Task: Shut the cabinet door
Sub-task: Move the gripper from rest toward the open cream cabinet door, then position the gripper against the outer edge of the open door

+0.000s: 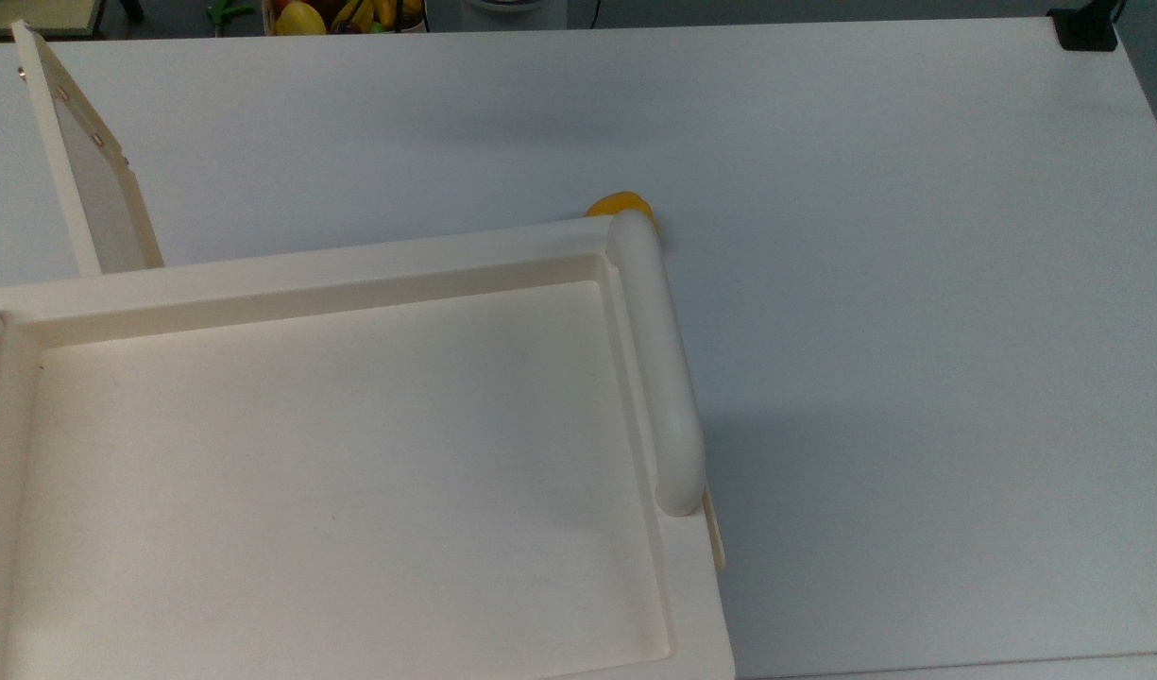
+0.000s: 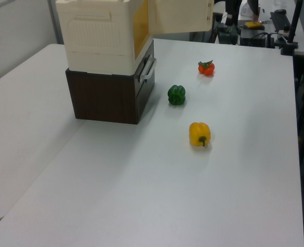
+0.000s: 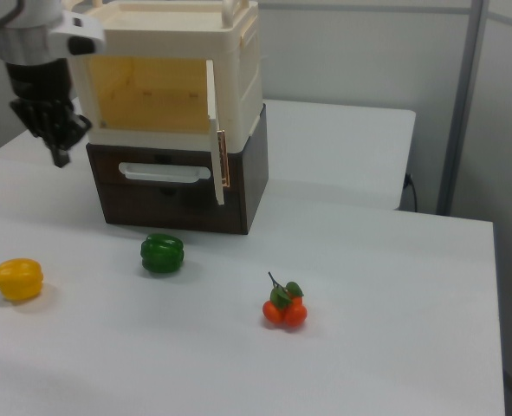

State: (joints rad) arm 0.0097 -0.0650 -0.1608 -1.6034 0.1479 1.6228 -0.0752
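one open cabinet (image 3: 230, 52), door (image 3: 214, 130) ajar

White work table (image 2: 141, 206) with a matte top under even, diffuse light that casts soft shadows. A pale partition wall (image 3: 351, 52) with a grey metal upright (image 3: 462, 104) stands behind it in the right view. Dark stands and cluttered equipment (image 2: 265, 25) line the table's far edge in the left view.

Even, soft overhead light, no glare. The worktop (image 1: 918, 283) carries broad faint shadows, one at twelve o'clock in the top view, another beside the cabinet (image 1: 351, 472). Gripper blurred in the right view.
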